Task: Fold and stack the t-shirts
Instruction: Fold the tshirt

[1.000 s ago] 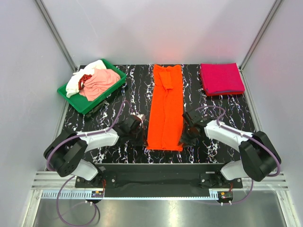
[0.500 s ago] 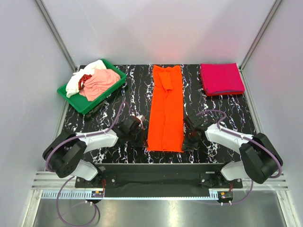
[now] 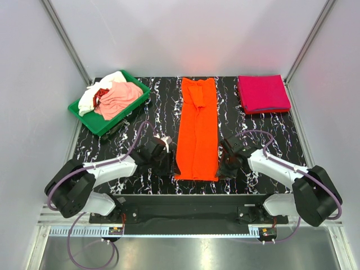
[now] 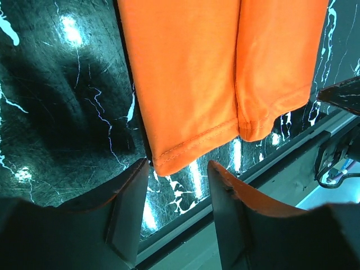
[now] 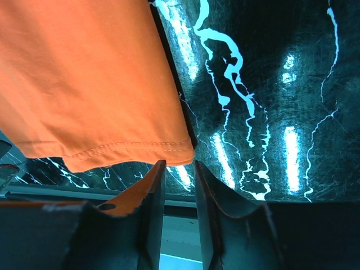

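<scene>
- The left gripper [image 4: 179, 170] stood with its jaws apart and empty, the orange t-shirt [image 4: 191, 84] showing its near left hem corner just ahead of the gap.
- The right gripper [image 5: 179, 166] kept a narrow gap between its jaws and gripped nothing, the shirt's near right corner just past its tips.
- The orange t-shirt lay as a long folded strip down the middle of the table [image 3: 270, 135].
- A folded magenta t-shirt [image 3: 263, 93] sat at the far right.
- Crumpled shirts [image 3: 115, 95] filled the green tray [image 3: 83, 118] at the far left.

table [image 3: 163, 107] bears orange shirt [image 3: 197, 129], magenta shirt [image 3: 263, 93], tray [image 3: 84, 115]
</scene>
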